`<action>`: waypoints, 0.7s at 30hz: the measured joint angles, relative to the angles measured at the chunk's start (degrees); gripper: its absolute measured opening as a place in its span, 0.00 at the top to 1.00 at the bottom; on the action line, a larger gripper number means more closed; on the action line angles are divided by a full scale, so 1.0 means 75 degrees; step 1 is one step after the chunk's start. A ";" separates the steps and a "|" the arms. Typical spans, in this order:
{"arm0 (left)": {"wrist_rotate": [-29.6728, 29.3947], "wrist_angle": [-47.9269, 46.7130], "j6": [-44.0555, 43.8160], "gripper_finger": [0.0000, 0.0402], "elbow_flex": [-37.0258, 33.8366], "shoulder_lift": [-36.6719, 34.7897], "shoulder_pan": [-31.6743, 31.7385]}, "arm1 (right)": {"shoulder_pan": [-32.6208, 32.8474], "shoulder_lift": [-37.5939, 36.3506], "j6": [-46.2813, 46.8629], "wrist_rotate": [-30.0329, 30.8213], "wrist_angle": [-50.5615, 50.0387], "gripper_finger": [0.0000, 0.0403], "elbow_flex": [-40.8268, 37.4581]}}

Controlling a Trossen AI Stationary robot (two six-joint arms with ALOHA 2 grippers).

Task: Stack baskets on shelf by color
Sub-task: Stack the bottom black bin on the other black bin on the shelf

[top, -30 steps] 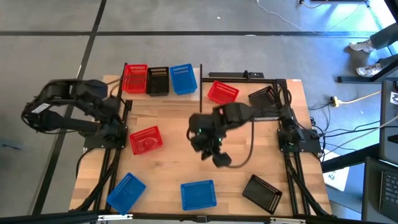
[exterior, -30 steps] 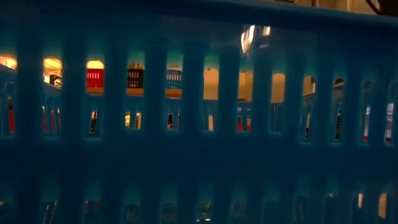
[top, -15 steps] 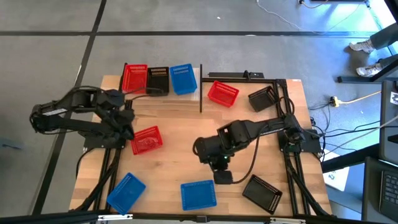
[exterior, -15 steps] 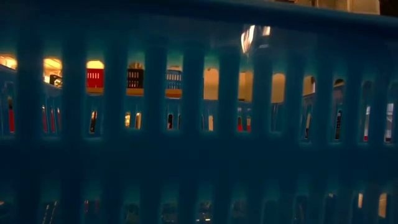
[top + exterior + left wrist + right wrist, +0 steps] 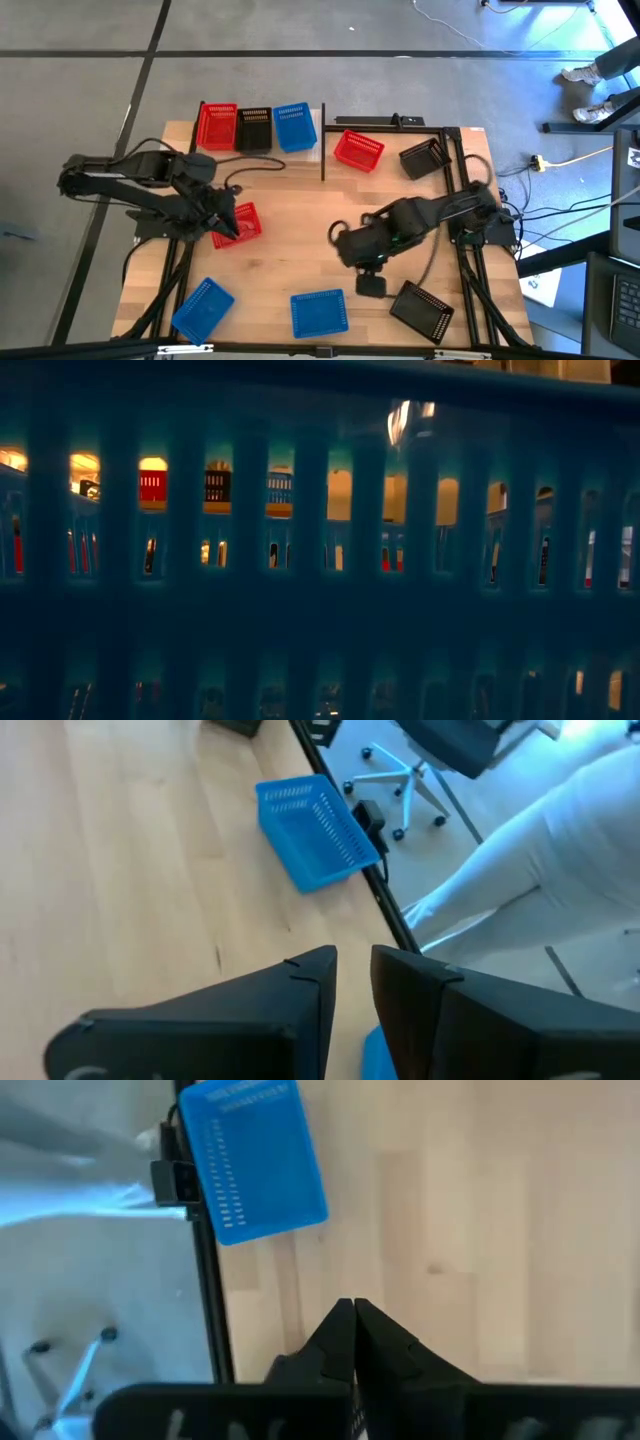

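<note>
High view: 3 baskets, red (image 5: pixel 216 125), black (image 5: pixel 254 129) and blue (image 5: pixel 294 127), sit empty on the shelf (image 5: pixel 318 140); the left gripper (image 5: pixel 229 224) hovers over a loose red basket (image 5: pixel 238 222).

Left wrist view: its fingers stand slightly apart, empty.

Right wrist view: the right gripper (image 5: pixel 353 1312) is pressed together.

The baskets look light and stiff; a rim wall seems the best hold.

Grey tiled floor (image 5: pixel 300 30), office chair (image 5: pixel 420 760)
</note>
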 joint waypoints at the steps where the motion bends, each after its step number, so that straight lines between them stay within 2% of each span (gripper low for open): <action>1: -0.0006 0.0109 0.0054 0.86 0.0000 0.0105 -0.0080 | 0.0036 -0.0210 0.0131 0.0185 -0.0014 1.00 -0.0158; 7: -0.0200 0.0452 0.0294 0.86 -0.0001 0.0605 -0.0453 | 0.0280 -0.1877 0.1525 0.1449 0.0001 1.00 -0.1883; 10: -0.0222 0.0673 0.0294 0.86 -0.0003 0.0660 -0.0542 | 0.0449 -0.2747 0.2386 0.1646 0.0383 1.00 -0.3209; 15: -0.0460 0.0951 0.0249 0.86 -0.0003 0.0644 -0.0565 | 0.0871 -0.3938 0.4088 0.1138 0.1732 1.00 -0.5508; 21: -0.0621 0.1023 0.0244 0.86 0.0000 0.0546 -0.0553 | 0.1240 -0.4560 0.7468 -0.0015 0.2656 1.00 -0.7509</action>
